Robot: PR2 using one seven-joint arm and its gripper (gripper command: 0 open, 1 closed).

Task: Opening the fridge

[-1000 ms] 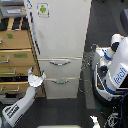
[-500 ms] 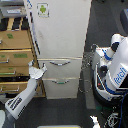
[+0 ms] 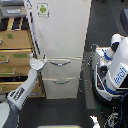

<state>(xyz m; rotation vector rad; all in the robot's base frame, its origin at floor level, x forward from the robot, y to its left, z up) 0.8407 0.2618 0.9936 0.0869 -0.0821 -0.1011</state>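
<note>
The end effector (image 3: 38, 62) sits at the fridge's (image 3: 62, 35) left edge, beside the upper drawer handle (image 3: 59, 62); its opening cannot be told, perhaps touching the door.

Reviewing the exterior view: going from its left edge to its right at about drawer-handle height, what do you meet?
Tan wooden drawer cabinet → gripper → fridge → white-and-blue robot body.

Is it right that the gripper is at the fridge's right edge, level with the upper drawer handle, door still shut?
Not quite: the gripper is at the left edge of the fridge, per the exterior view. It is level with the upper drawer handle, door shut.
</note>
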